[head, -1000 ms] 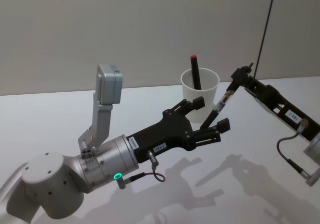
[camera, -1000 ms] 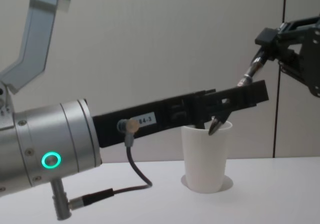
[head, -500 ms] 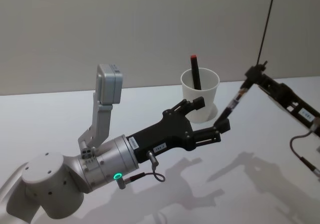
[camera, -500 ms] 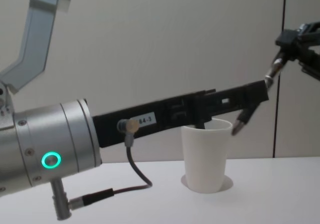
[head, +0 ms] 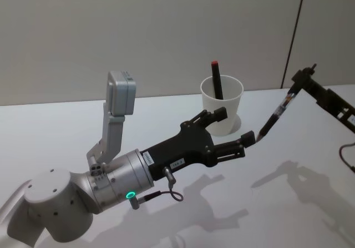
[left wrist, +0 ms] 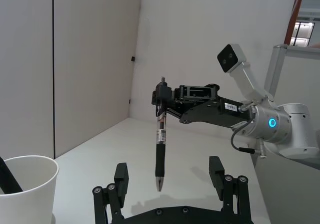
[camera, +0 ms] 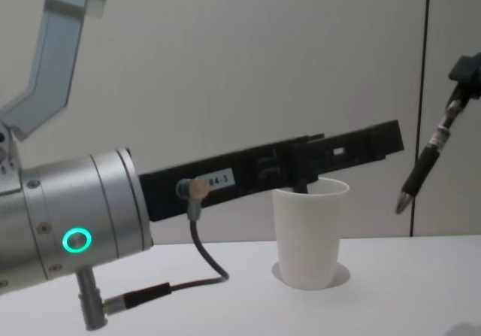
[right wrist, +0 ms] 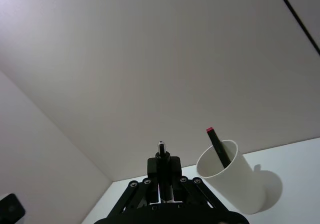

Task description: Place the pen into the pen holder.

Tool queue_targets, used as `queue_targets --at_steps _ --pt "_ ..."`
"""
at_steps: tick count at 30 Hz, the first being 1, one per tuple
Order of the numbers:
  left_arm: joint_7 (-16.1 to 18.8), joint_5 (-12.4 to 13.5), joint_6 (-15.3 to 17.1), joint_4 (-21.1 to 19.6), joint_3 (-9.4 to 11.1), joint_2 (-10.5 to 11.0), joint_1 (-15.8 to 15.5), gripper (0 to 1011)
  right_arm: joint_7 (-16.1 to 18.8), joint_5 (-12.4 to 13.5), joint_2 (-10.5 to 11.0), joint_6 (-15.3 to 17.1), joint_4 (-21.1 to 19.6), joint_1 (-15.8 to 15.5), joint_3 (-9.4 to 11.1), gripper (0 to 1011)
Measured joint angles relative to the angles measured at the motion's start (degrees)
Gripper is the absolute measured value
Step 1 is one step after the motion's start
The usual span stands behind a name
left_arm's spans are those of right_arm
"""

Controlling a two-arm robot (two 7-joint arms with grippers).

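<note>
Head view: the left claw (head: 233, 130) reaches forward over the white tabletop (head: 66, 126), its black fingers (head: 217, 114) spread wide with nothing between them, just in front of the pen holder (head: 222, 105). That white paper cup stands upright near the back of the tabletop, and a dark marker with a red cap (head: 215, 79) leans inside it, its cap above the rim. To the right, the right claw (head: 300, 77) is closed on the top end of the pen (head: 275, 115), which hangs tilted in the air, tip pointing down toward the left claw's lower finger (well to the right of the cup, not over it).

Left wrist view: the two spread fingers (left wrist: 120, 179) frame the pen (left wrist: 160, 146), hanging nearly upright with its tip above the gap between them. The right claw (left wrist: 161, 96) grips it at the clicker end. The cup (left wrist: 27, 189) sits off to one side, a dark stick inside.

Right wrist view: the right claw (right wrist: 164, 176) is pinched around the pen (right wrist: 162, 151), whose clicker end sticks out past the fingers. The cup (right wrist: 230, 176) stands beyond with the red-capped marker (right wrist: 217, 145) in it.

Chest view: the left claw (camera: 353, 145) stretches above the cup (camera: 310, 231), while the pen (camera: 423, 167) hangs tilted at the right, clear of the cup, held from above at the frame's edge.
</note>
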Motion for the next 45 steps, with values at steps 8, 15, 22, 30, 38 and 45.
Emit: queue_targets --at_steps 8,15,22,30,38,45 --pt "0.00 0.00 0.00 0.00 0.00 0.00 0.00 1001 -0.10 -6.45 -0.39 -1.22 2.51 2.91 -0.47 135" --pt "0.00 0.00 0.00 0.00 0.00 0.00 0.00 1001 1.37 -14.05 -2.15 -2.78 6.14 6.92 -1.61 135" --pt "0.00 0.01 0.00 0.00 0.00 0.00 0.00 1001 4.79 -21.90 -4.95 -5.09 11.11 11.96 -3.09 134" --pt "0.00 0.00 0.00 0.00 0.00 0.00 0.00 1001 9.26 -28.04 -8.44 -7.14 16.85 17.53 -4.79 135" --pt "0.00 0.00 0.00 0.00 0.00 0.00 0.00 1001 11.61 -32.04 -11.26 -8.70 21.29 21.56 -6.17 134" --pt "0.00 0.00 0.00 0.00 0.00 0.00 0.00 1001 11.99 -35.51 -13.61 -9.81 24.87 24.37 -7.51 135"
